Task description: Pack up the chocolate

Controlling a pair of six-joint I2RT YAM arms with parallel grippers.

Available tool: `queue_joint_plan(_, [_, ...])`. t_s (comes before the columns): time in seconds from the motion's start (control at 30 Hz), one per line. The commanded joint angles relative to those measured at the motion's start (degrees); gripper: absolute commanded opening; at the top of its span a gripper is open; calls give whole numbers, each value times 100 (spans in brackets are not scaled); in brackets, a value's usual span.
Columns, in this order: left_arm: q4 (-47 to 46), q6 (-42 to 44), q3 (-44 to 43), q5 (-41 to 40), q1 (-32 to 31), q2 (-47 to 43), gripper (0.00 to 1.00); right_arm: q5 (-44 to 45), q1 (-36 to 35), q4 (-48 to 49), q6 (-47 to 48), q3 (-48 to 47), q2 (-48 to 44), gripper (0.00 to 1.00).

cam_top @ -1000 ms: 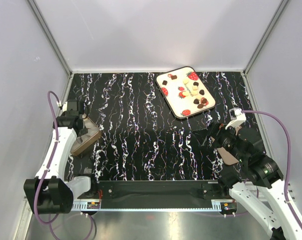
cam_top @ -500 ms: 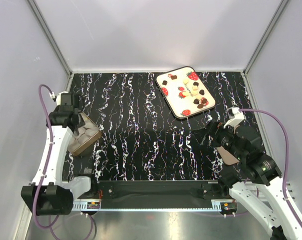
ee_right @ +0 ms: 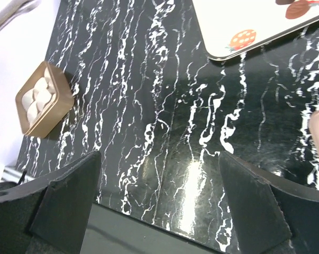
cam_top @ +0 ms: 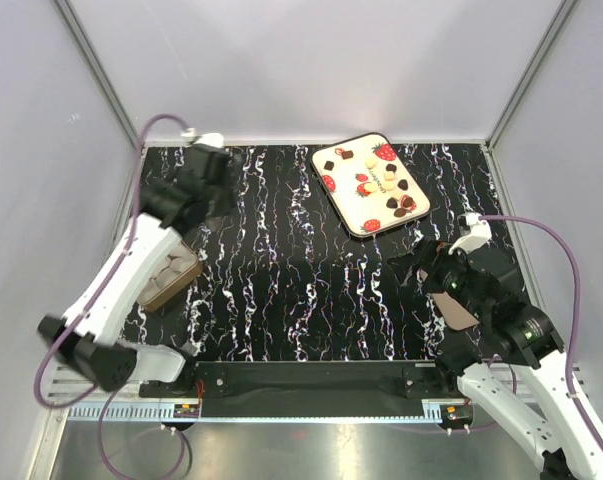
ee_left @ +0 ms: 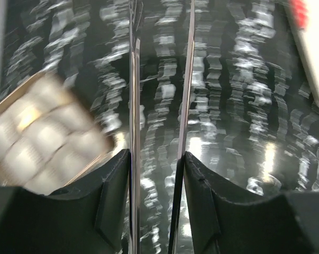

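Chocolate pieces [cam_top: 389, 178], dark brown and creamy white, square, round and heart-shaped, lie scattered on a glossy cream tray [cam_top: 349, 205] near the far right corner of the table [cam_top: 281, 260]. A tan box [cam_top: 171, 272] with pale rounded cavities sits by the left edge. The left gripper [ee_left: 160, 79] has its fingers narrowly apart and empty. The right gripper [ee_right: 159, 197] gapes wide over black, white-veined marble.

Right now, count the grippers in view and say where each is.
2. Left gripper: over the table's far left, past the brown box. Right gripper: near right, short of the tray.
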State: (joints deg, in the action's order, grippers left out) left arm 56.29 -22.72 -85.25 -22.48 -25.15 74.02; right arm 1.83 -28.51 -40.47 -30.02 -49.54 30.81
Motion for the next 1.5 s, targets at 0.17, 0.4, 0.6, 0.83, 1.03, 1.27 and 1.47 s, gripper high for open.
queue_joint_plan(0.17, [-1260,602,-1168,-20,-1510,1815,48,564,-40,-348,-21,-442,-93,100])
queue_joint_plan(0.4, [-2350,1111,-1301,420,-1836,2784,51,582,-40,-286,-92,-434,-31,100])
queue_joint_plan(0.6, [-3001,1375,-1388,745,-1915,3513,52,635,-40,-207,-21,-443,180,100])
queue_joint_plan(0.83, [-2913,1525,-2188,859,-1994,4637,51,626,-32,-181,-118,-425,198,100])
queue_joint_plan(1.03, [-2931,1569,-2593,851,-2029,5122,52,679,-40,-295,-136,-451,75,100])
queue_joint_plan(1.27, [-3028,1613,-2716,894,-2021,5360,56,652,-40,-321,-127,-478,57,100])
queue_joint_plan(1.47, [-3072,1569,-2821,1053,-2029,5500,56,688,-40,-313,-83,-495,66,100])
